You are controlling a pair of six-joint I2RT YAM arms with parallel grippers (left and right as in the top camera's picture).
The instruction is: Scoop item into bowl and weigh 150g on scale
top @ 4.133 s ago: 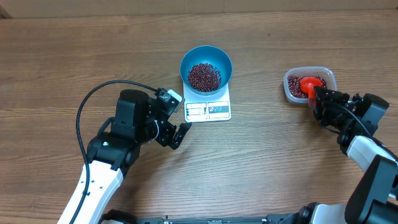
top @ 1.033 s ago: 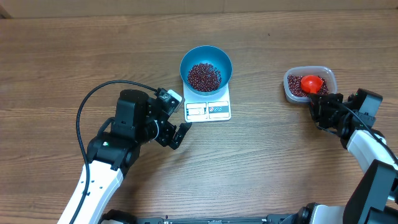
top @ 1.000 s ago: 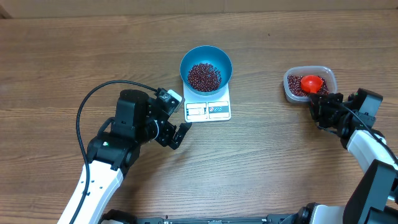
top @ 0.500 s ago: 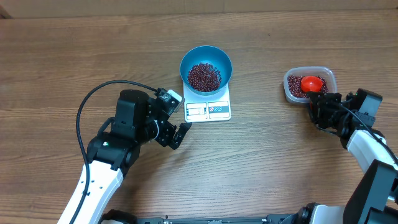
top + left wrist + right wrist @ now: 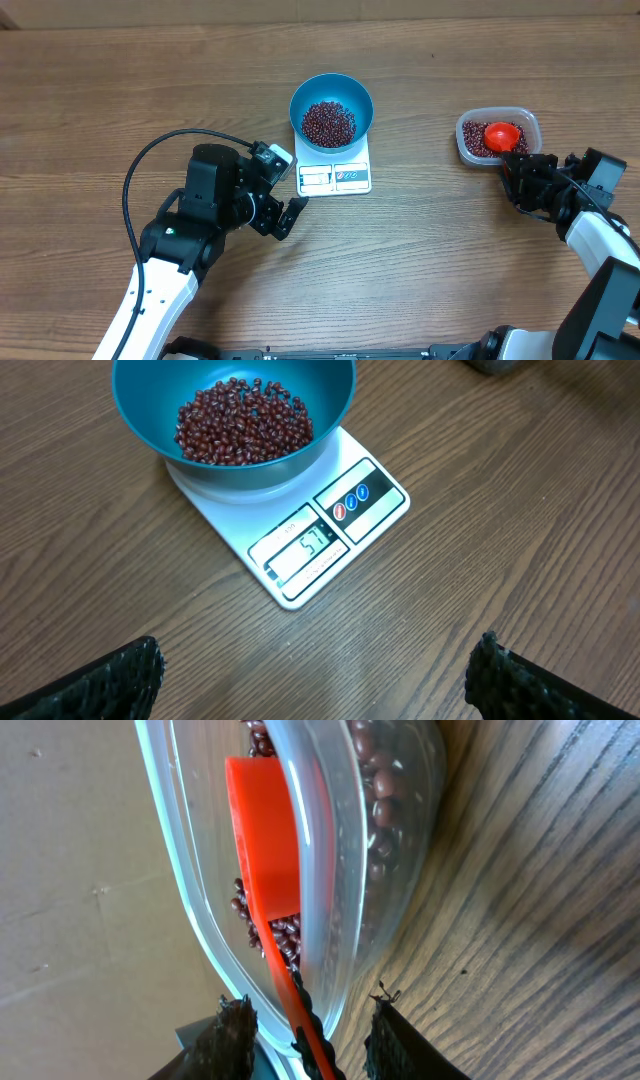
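Note:
The blue bowl [image 5: 294, 100] [image 5: 140, 400] stands on the white scale [image 5: 335, 178] [image 5: 330, 530] and holds a heap of dark red beans [image 5: 329, 122] [image 5: 243, 422]. More beans [image 5: 474, 142] [image 5: 385, 810] lie in the clear container [image 5: 531, 121] [image 5: 190, 890], with an orange scoop [image 5: 500, 134] [image 5: 265, 830] resting in them. My right gripper [image 5: 512, 170] [image 5: 310, 1010] is open at the container's near edge. The scoop's handle runs between its jaws with a gap on both sides. My left gripper [image 5: 290, 185] [image 5: 315, 650] is wide open over bare wood just left of the scale.
The scale's display [image 5: 305, 545] faces my left gripper and is lit. A black cable [image 5: 150, 160] loops over the table beside the left arm. Bare wooden tabletop [image 5: 430, 250] lies between the two arms.
My right gripper's jaws have spread only a little around the scoop handle and the arm has drawn back slightly. The scoop stays in the container. The left arm has not moved.

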